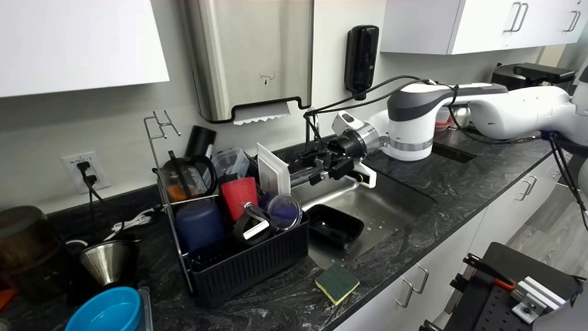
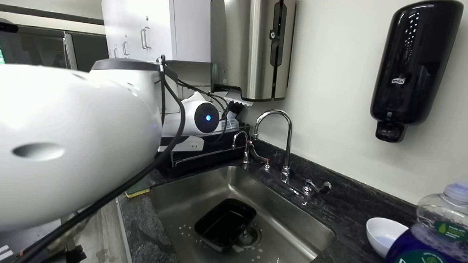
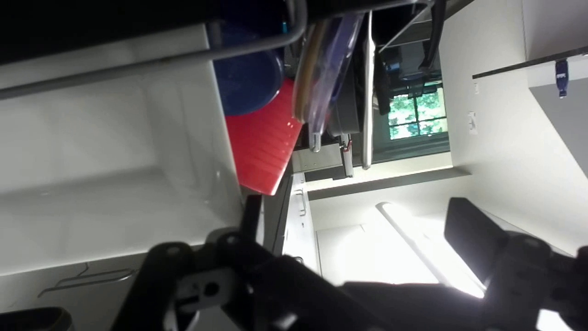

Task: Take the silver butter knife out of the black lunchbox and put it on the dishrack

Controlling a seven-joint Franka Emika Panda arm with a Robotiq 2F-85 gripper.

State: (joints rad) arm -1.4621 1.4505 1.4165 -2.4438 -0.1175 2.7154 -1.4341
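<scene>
My black two-finger gripper (image 3: 356, 211) is spread wide, nothing in it. Pretty sure that's the slim silver metal butter knife (image 3: 369, 92) poking out of the big black wire-and-mesh dishrack (image 1: 250, 269). If I clip the white rectangular dish (image 1: 272, 171) backing off, stuff could topple. Tapered red plastic cup (image 1: 239, 196) crowds things too.

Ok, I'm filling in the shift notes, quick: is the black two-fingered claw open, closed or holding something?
Black two-fingered claw: open, jaws wide apart, nothing held between them.
</scene>
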